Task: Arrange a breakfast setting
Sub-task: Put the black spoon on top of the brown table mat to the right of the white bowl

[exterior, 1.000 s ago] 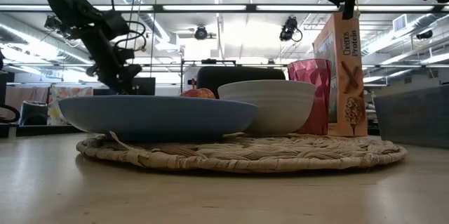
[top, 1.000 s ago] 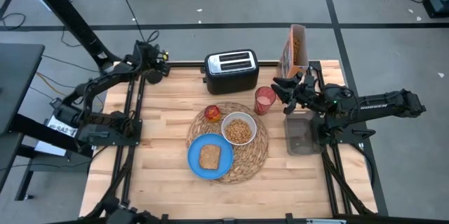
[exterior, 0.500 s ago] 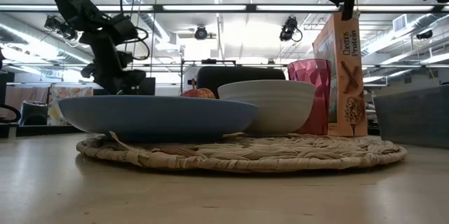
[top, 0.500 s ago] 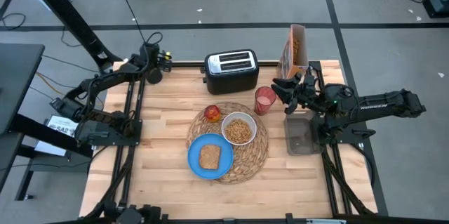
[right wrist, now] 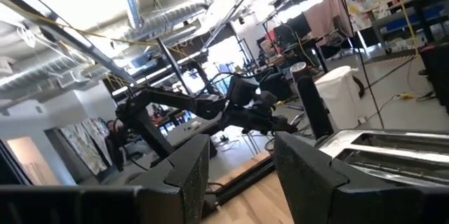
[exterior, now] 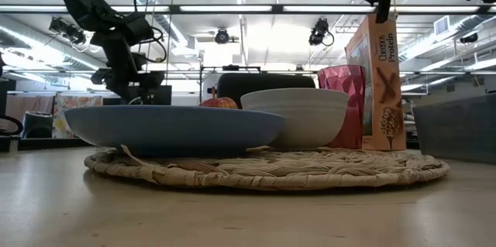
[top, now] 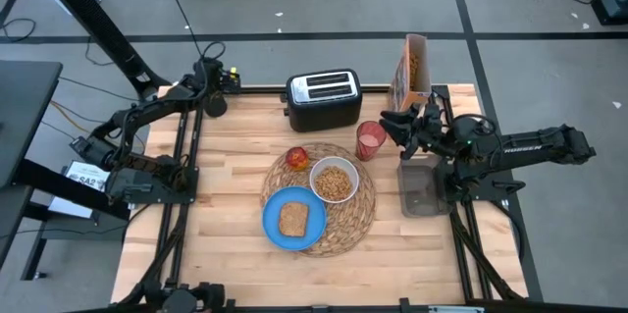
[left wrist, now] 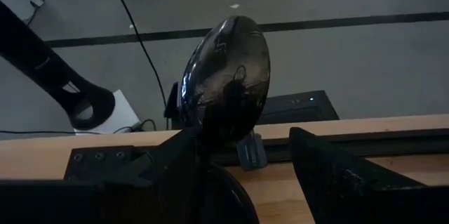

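metal spoon point(left wrist: 224, 76) stands between the left gripper's open fingers at upper left, so grip it and carry it level toward the straw placemat point(top: 359, 217); the right gripper point(top: 400, 129) hovers released.

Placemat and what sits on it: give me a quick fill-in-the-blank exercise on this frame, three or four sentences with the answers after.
1. The toast lies on the blue ____.
2. The bowl on the placemat holds ____.
3. The left end effector is open around a metal ____ at the table's far left corner.
4. The pink cup stands between the placemat and the right ____, which hangs above the tray.

Missing words: plate; cereal; spoon; end effector
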Controlling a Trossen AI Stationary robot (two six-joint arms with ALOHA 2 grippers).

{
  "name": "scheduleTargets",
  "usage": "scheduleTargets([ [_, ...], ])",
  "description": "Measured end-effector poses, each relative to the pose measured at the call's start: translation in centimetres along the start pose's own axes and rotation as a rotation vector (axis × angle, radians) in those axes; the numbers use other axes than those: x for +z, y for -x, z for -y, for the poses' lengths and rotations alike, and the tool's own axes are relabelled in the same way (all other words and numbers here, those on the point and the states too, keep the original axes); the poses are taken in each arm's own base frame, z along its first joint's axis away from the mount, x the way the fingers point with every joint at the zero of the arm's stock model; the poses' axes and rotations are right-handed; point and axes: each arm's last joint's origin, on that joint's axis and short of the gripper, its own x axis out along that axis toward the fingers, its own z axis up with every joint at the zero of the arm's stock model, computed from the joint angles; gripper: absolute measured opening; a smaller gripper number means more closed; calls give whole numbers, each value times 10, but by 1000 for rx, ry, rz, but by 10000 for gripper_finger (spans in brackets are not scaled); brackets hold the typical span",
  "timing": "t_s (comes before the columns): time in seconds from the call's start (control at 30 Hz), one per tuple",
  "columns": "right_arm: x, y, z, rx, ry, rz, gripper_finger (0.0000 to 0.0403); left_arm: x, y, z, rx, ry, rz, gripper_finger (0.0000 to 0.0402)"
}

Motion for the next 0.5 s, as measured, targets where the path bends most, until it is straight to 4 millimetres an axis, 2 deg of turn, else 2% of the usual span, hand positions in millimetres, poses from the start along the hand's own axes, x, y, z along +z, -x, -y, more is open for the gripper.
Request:
scheduleTargets([
  [0.23,6,0,-3,61,-48,46,168,-3,0,0,-13,-26,-39,233],
  [0.5,13,2,-8,149,-68,96,168,-10,-1,-4,-103,-60,-139,233],
])
